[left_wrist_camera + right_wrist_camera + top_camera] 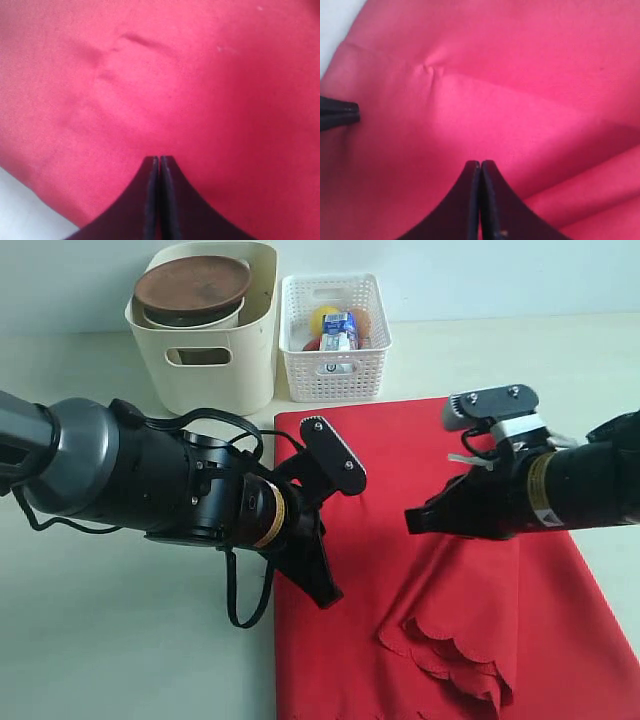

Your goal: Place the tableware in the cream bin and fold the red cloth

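Evidently the limp cloth [560,620] suited an edge pinch; left fingers [150,200] and right fingers [492,200] were pressed together.

The red cloth [530,60] is filling nearly the whole view, with a sliver of pale table [335,20] showing at one corner. The right gripper [480,166] is sitting over the fabric, jaws pressed together with no gap. The left gripper [350,113] is poking in from the edge, dark tips together, near a small pucker where a long crease is starting.
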Available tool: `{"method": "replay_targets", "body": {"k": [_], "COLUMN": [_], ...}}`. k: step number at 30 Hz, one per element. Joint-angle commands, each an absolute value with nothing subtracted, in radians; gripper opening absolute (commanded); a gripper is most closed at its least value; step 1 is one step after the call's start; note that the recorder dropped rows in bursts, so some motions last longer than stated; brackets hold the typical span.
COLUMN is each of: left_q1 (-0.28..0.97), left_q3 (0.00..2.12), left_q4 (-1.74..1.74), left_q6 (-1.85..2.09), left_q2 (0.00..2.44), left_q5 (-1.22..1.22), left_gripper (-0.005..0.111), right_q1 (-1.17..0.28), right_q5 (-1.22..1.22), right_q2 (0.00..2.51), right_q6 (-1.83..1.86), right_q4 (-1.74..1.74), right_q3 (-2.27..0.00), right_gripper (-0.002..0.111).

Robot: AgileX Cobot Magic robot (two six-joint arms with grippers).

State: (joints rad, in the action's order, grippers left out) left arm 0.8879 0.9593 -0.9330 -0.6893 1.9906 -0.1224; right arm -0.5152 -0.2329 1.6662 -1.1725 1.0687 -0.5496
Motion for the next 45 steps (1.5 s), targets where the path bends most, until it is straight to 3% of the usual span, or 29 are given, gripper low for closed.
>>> {"method": "replay_targets", "body": {"k": [1,8,15,19,25,30,37,45], "left_q1": [0.878,0.878,0.878,0.878,0.878,0.878,0.882,0.882], "left_q3": [0.942,0.942,0.942,0.942,0.942,0.942,0.942,0.940], "left_q4": [-0.920,-0.920,-0.923,-0.923,-0.922,-0.959,-0.962,-0.956], "left_q6": [-0.689,-0.689,-0.689,-0.689,-0.689,-0.689,-0.689,-0.742], "left_q2": [2.002,2.002,2.002,2.002,2.002,2.002,1.991,1.842], "left_q5": [-0.137,-0.139,-0.139,-0.139,-0.130,-0.006,0.159,0.019], "left_gripper": [0.004,0.004,0.004,0.004,0.004,0.004,0.004,0.004], "right_q1": [-0.512,-0.512,-0.512,-0.512,-0.512,-0.512,-0.512,-0.512], "right_q5": [-0.228,0.074,0.458,0.598,0.459,0.150,0.187,0.152], "right_q2": [1.760,1.758,1.711,1.613,1.378,1.285,1.422,1.591], "right_q6": [-1.177,-1.230,-1.093,-1.112,-1.146,-0.866,-0.565,-0.541], "right_q4": [1.149,1.197,0.936,0.956,0.926,0.678,0.377,0.378], "right_q3": [-0.593,-0.564,-0.521,-0.521,-0.521,-0.518,-0.518,-0.518], "right_gripper": [0.000,0.000,0.000,0.000,0.000,0.000,0.000,0.000]}}
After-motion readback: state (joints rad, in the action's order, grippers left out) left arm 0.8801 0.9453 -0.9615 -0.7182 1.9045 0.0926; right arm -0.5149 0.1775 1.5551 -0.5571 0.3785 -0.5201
